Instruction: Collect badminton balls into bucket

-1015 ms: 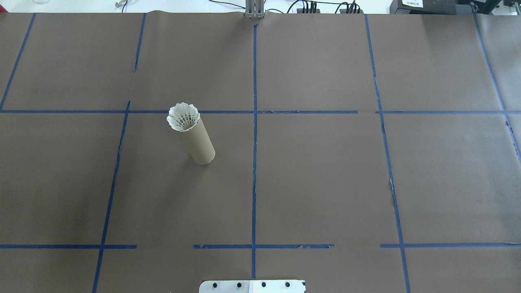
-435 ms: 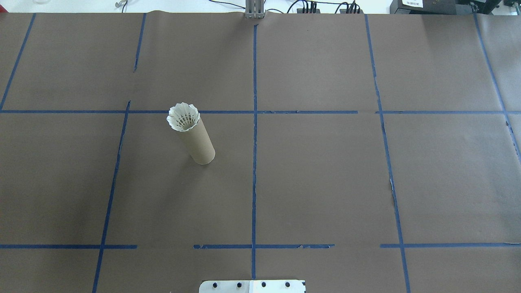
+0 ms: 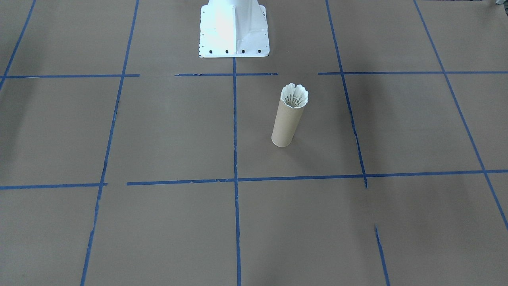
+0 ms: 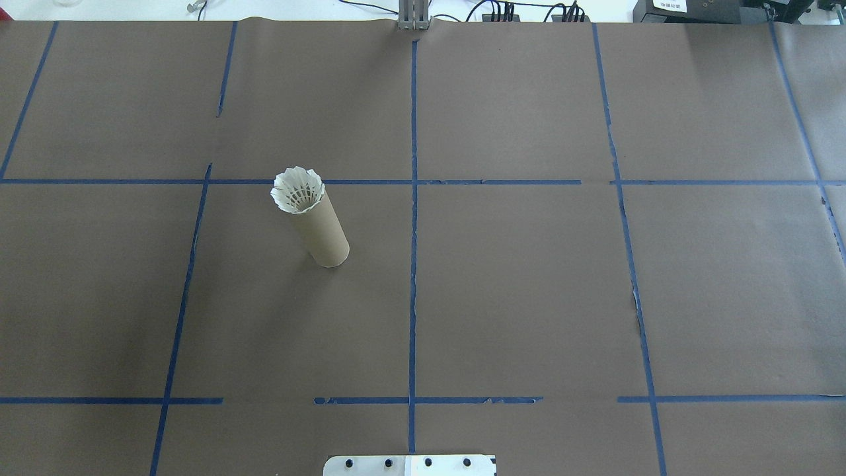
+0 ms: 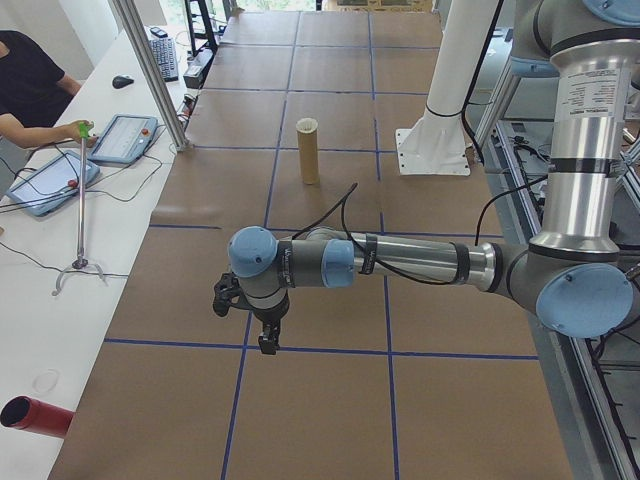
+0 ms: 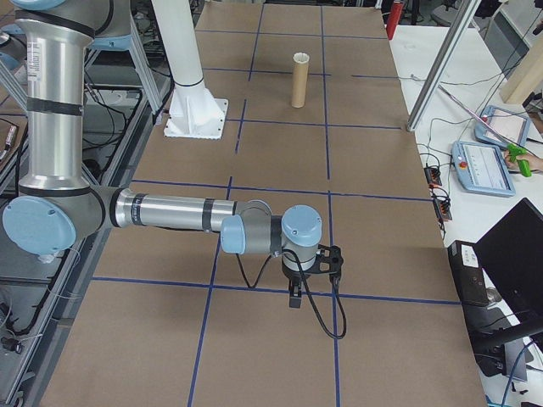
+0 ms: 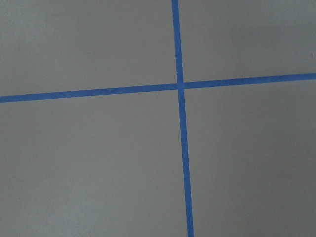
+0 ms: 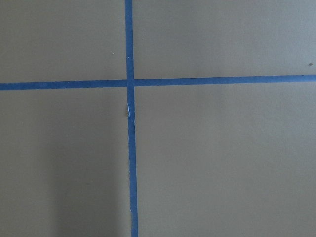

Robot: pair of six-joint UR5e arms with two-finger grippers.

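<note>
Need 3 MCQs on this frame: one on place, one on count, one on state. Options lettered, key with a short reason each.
1. Where is the shuttlecock?
A. Lying on the table paper
B. Seated in the top of the cardboard tube
C. Held in a gripper

2. How many shuttlecocks are visible?
A. One
B. Two
C. Four

3. How does the tube stand?
A. Tipped on its side
B. Crushed flat
C. Upright on the brown paper

Key:
1 B, the feather skirt fills the tube mouth in the overhead and front views.
2 A, only one white skirt shows anywhere.
3 C, both side views show it standing on end, well away from both arms.
</note>
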